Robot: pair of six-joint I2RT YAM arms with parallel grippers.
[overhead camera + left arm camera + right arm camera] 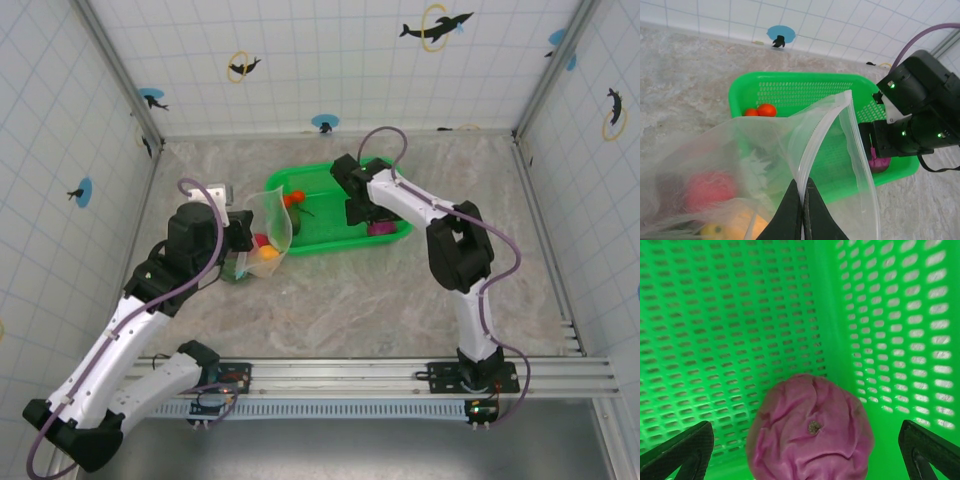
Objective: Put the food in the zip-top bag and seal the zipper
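Now right arm (412,203) bent down into basket (740,315), right fingers (685,450) spread astride purple food (810,435); left fingers (789,216) pinching bag (840,150) rim.

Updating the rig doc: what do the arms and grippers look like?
The left arm and right arm have white links, black joint housings and a looping purple cable. The left gripper and right gripper are black with tapered fingers; small green lights dot the right wrist housing.

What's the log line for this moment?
left gripper: shut on bag | right gripper: open over purple vegetable in basket | bag: partly filled
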